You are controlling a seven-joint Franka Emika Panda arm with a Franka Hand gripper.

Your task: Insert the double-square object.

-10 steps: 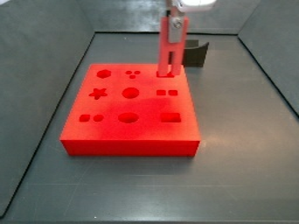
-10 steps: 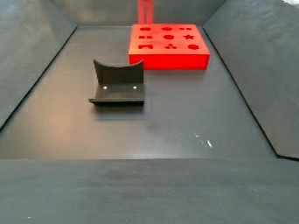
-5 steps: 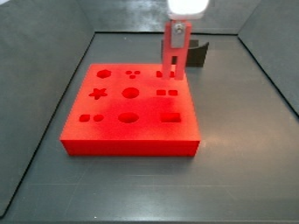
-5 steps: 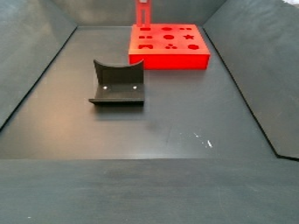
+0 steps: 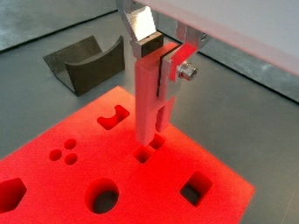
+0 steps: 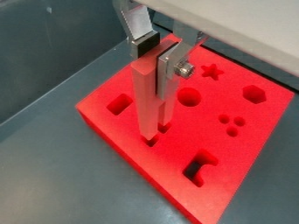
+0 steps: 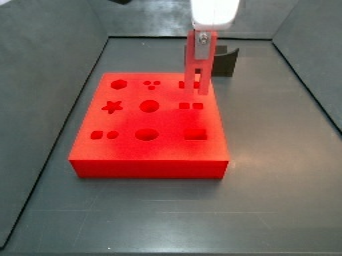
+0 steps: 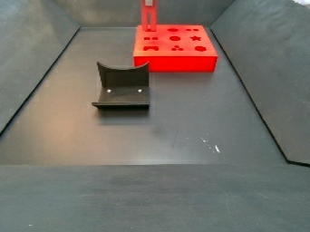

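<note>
End effector (image 5: 160, 54) grips slim red double-square object (image 5: 153, 101) upright

gripper (image 5: 160, 63) pointing straight down, fingers (image 5: 142, 26) clamped w/ red piece between

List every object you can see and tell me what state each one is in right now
Gripper: shut on the double-square object, above the red block.
Double-square object: held upright, lower end just above the block's paired square holes; not yet in them.
Red block: flat on the floor.
Dark grey curved holder: on the floor, empty.
</note>
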